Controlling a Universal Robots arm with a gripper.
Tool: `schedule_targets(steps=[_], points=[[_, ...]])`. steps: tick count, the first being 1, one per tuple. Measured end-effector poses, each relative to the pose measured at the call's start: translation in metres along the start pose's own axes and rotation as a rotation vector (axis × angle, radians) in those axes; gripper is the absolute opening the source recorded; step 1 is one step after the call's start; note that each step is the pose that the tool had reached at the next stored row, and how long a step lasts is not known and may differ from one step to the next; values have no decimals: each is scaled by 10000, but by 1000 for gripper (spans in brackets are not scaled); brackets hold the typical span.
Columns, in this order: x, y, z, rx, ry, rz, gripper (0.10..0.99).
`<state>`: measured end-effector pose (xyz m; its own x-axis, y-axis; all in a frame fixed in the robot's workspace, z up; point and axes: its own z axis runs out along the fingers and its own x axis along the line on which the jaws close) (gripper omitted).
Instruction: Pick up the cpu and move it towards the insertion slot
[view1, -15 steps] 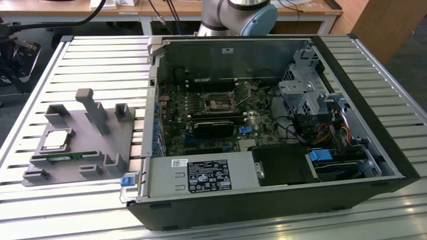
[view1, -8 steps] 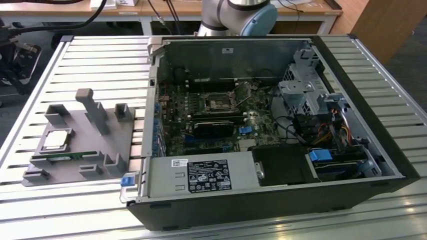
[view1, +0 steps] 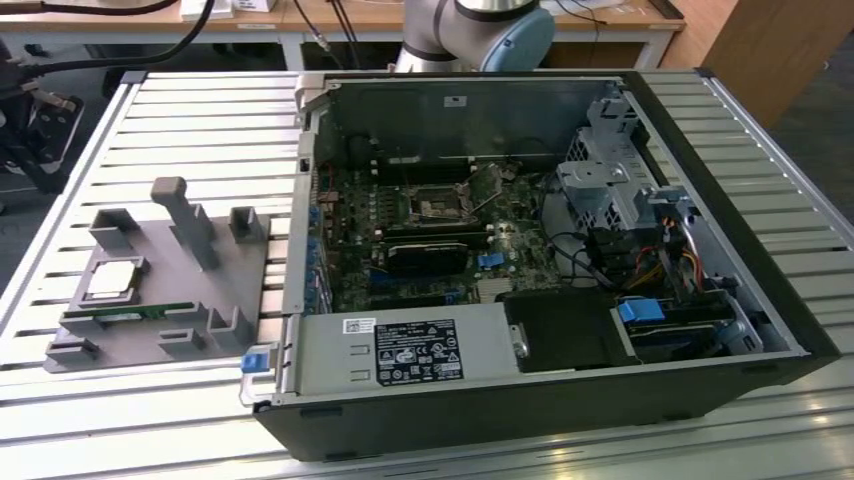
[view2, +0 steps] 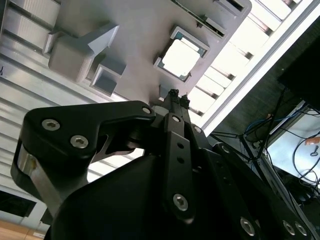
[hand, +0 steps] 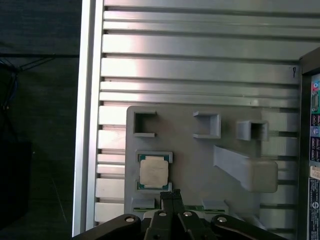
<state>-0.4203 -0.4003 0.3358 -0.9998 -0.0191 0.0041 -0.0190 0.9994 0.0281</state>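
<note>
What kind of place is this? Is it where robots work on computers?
Probably a robotics lab or workshop. An opened computer case sits on a slatted metal table, a cpu waits in a grey holder beside it, and a robot arm stands beyond the case.

In the exterior view the chip (view1: 111, 280) lies face-up in a shallow seat on the grey tray (view1: 167, 300) at the left of the frame, open from above. A tall post (view1: 188, 222) and short blocks (view1: 112, 232) rise just behind it, and a memory stick (view1: 127, 315) lies just in front. Bare slatted tabletop (view1: 200, 120) surrounds the tray. The socket (view1: 438, 207) sits deep in the open-topped computer case (view1: 534, 410) at frame centre. The case's side wall (view1: 310, 200) stands between tray and socket, a black card (view1: 427, 255) lies just below the socket, and a drive cage (view1: 601, 180) and cables (view1: 587, 255) crowd its right.
</note>
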Motion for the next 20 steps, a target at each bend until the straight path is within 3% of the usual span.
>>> schedule_targets(steps=[20], points=[[51, -5, 151, 64, 1, 0, 106]])
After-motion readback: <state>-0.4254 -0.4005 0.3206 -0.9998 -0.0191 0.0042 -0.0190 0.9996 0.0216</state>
